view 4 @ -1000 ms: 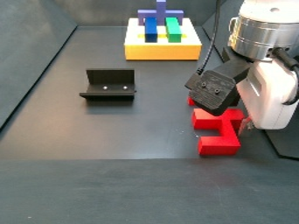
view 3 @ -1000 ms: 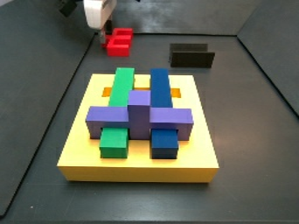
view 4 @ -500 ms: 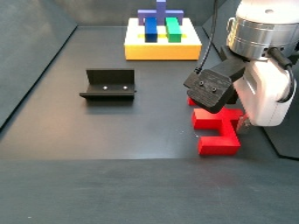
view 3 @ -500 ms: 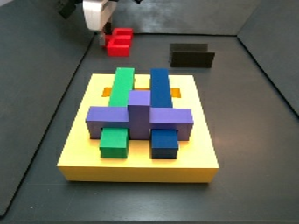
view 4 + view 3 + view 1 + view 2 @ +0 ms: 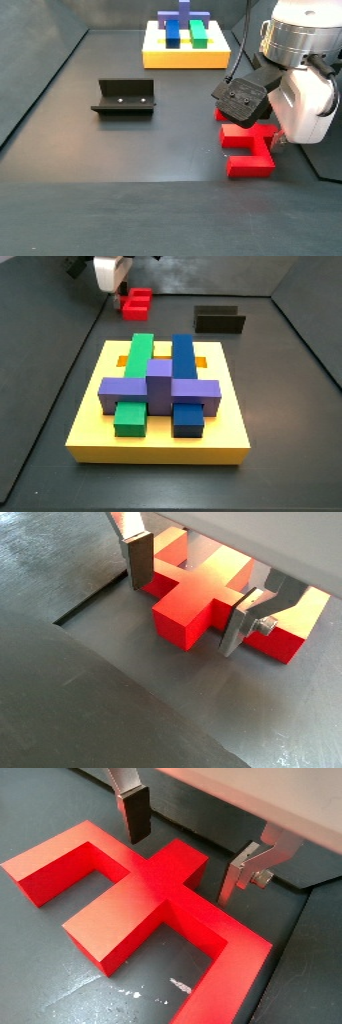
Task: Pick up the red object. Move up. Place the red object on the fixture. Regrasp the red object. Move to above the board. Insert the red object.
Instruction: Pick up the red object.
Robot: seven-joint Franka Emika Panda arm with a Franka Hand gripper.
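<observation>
The red object (image 5: pixel 147 893) lies flat — open hand (image 5: pixel 187 843) straddles its stem.

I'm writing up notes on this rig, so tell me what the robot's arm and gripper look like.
The arm is white with a silver-grey ring at the wrist, and a dark cable runs down beside it. A black boxy camera module hangs by the hand. The gripper, down at the red object, has two flat silver metal fingers with dark pads and visible screws.
</observation>
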